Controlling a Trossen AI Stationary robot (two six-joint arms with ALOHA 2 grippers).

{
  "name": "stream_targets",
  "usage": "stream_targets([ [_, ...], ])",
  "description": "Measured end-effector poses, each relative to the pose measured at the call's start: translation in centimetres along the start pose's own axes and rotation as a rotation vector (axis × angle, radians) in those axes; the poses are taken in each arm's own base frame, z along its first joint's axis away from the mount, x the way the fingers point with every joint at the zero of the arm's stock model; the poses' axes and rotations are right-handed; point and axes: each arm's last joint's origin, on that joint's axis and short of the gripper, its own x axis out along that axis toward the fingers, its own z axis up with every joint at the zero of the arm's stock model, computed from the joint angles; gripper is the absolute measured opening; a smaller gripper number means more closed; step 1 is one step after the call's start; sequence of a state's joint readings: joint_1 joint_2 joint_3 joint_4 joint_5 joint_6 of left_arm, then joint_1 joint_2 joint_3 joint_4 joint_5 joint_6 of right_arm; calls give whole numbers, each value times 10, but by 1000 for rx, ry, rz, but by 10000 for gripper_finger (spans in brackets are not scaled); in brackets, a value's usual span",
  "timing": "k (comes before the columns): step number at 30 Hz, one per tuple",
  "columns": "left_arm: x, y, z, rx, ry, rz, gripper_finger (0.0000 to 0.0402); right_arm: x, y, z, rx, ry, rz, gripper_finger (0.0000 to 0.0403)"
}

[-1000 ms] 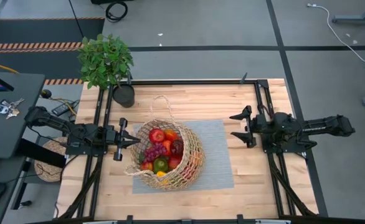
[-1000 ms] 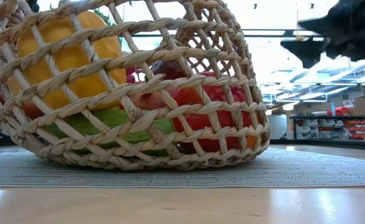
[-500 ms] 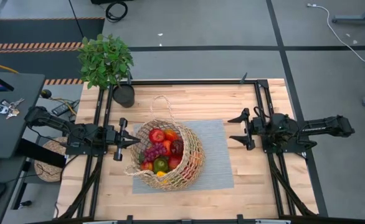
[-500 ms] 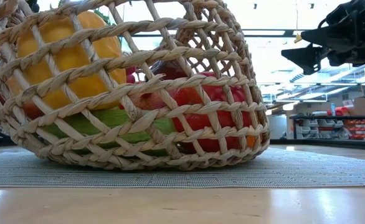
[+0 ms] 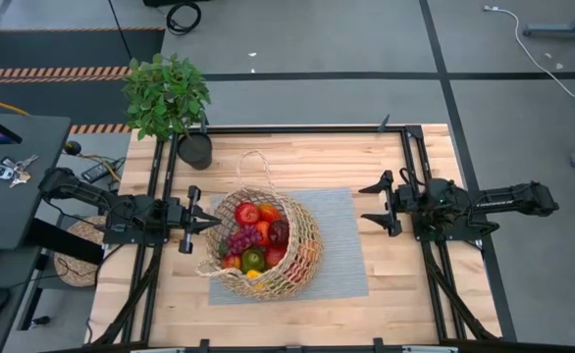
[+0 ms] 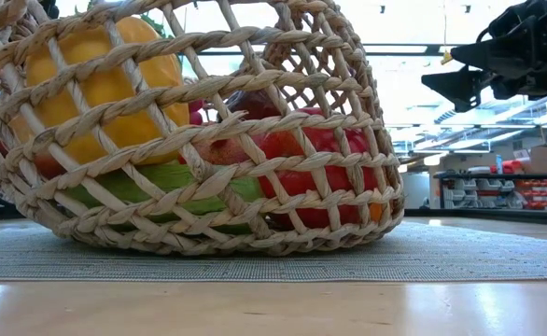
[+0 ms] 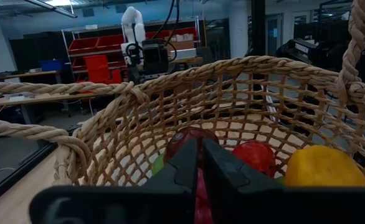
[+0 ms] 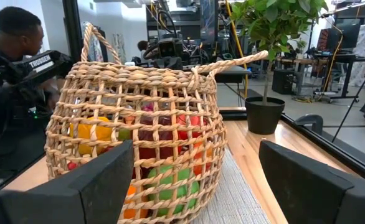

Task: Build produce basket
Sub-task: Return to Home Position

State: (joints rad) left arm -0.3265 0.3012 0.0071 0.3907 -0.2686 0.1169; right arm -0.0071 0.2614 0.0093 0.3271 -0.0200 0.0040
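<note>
Basket [image 5: 263,245], loaded: it sits on the grey mat [image 5: 341,245] at mid-table. The produce [image 5: 253,235] is heaped inside it, red, orange, green and yellow pieces with purple grapes [image 5: 240,240], and I see none lying loose on the table [image 5: 307,157]. My left gripper [image 5: 212,223] hangs just beside the basket's left rim, fingers pressed together and holding nothing. My right gripper [image 5: 371,203] waits well apart, at the mat's right edge, fingers spread wide and likewise empty. A potted plant [image 5: 170,98] stands at the table's far left corner. Judgement: packing looks complete, and both arms are already back at rest. If the left arm has to move again, I should draw it straight back from the rim before any turn. That way the tip cannot catch the loose weave or the looped handle [image 5: 253,162] and upset the load. The right arm has free room.
</note>
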Motion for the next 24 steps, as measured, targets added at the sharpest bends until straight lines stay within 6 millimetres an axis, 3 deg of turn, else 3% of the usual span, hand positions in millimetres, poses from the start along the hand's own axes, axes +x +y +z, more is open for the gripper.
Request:
stream_targets([
  [24, 0, 0, 0, 0, 0, 0, 34, 0, 0, 0, 0, 0, 0, 348],
])
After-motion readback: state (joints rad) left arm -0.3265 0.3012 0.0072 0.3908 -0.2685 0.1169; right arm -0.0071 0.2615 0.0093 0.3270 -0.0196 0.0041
